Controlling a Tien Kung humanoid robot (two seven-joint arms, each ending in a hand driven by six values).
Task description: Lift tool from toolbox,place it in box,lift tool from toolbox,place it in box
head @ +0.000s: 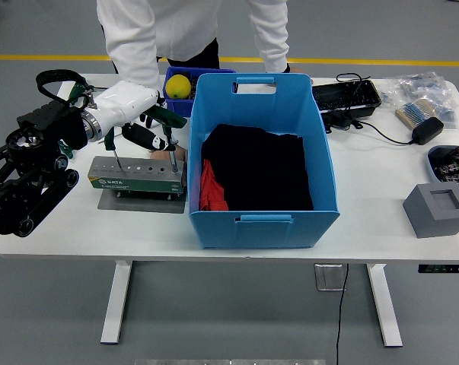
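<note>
Gripping green-handled tool (154, 115) w/ left hand (126, 103), fingers (141, 135) curled round it, just above grey toolbox (136, 176) on counter (366, 175). Tool shaft near toolbox holes; touching or not, can't tell. Blue box (264, 220) right beside toolbox, dark cloth inside.
</note>
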